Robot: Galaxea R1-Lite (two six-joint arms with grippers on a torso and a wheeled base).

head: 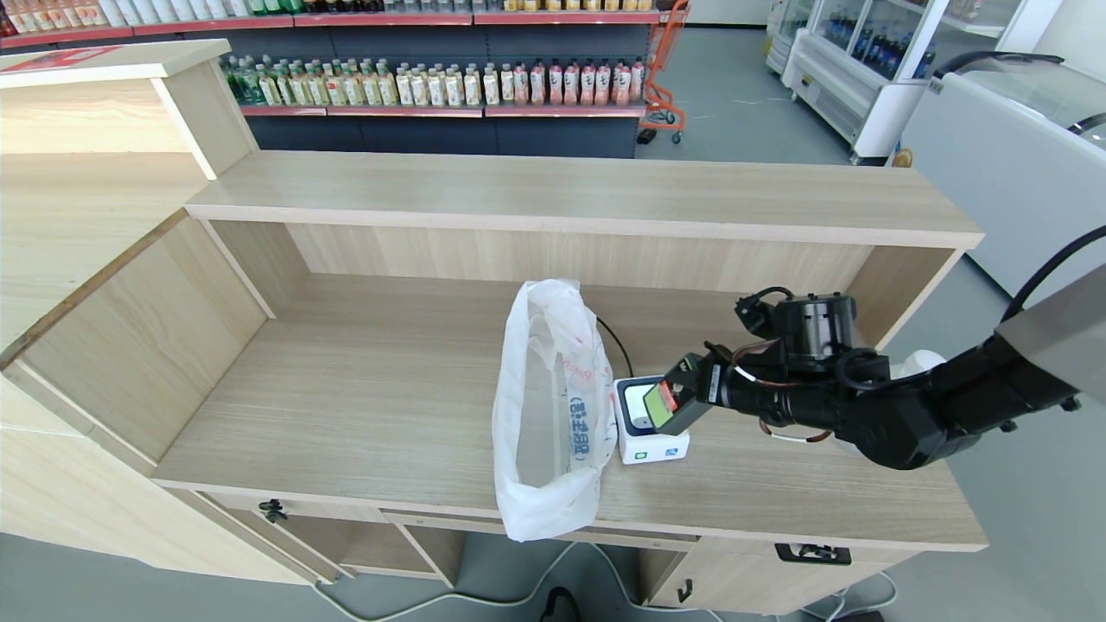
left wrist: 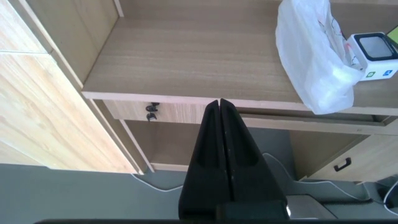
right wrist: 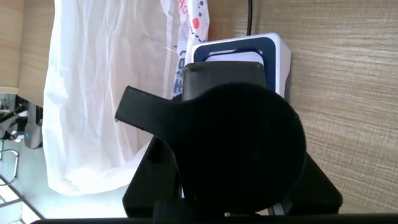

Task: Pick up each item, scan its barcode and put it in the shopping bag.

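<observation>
While the left gripper hangs out past the front edge of the surface, well above its height, fingers pressed together on nothing, it sits well apart from everything that matters. Next over is the shopping bag: white plastic, slumped at the front of the surface, one end overhanging the front edge, mouth open upward, long axis running front to back. Just beside it on the robot's right (touching or a hair apart, can't tell) is the scanner, a small white box with its window tilted up. Its black cable trails off behind the bag. The right gripper is clamped on a small green pack with a red patch, held right over the scanner window. My read: the scan step is in hand and bagging is not yet done. Can't tell if anything is in the bag. The relation that counts is that the bag mouth lies to the robot's left of the pack, just past the scanner, so the next move is likely a short sideways carry to the left, then a drop. The right arm is nearer by far and has the pack, so the left has no part in it. Risk: the limp bag rim could fold in or snag the pack on entry.
</observation>
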